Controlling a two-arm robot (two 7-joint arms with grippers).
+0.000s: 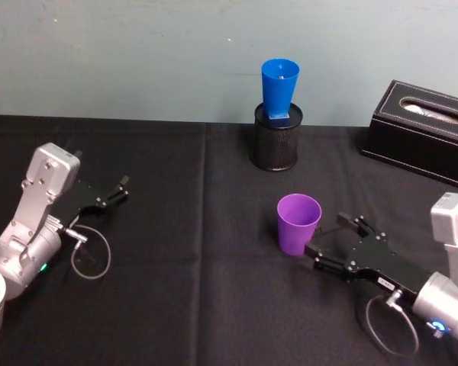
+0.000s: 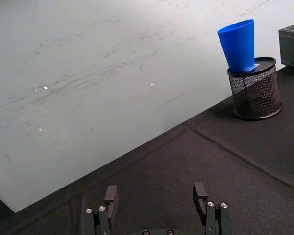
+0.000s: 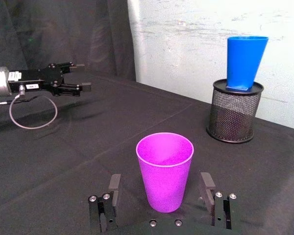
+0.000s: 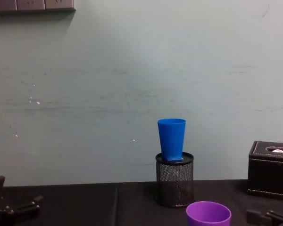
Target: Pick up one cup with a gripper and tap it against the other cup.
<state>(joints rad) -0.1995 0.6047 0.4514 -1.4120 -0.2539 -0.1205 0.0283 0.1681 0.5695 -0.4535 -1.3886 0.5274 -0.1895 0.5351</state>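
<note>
Purple cup (image 1: pixel 298 223) upright, mouth up, on the black tablecloth (image 1: pixel 175 259), right of centre and near the front. Right gripper (image 1: pixel 326 235) low at the cup's base, jaws spread wide with both fingers still short of the cup. Blue cup (image 1: pixel 279 88) stands atop the black mesh cylinder (image 1: pixel 275 145) near the back wall, well apart. Left gripper (image 1: pixel 120 189) rests far left, jaws wide, holding nothing. Black tissue box (image 1: pixel 424 130) at back right.

Your near cup (image 1: pixel 298 223) stands before you; far cup (image 1: pixel 279 88) on the holder (image 1: pixel 275 141) at its twelve o'clock, box (image 1: pixel 424 130) at two.
</note>
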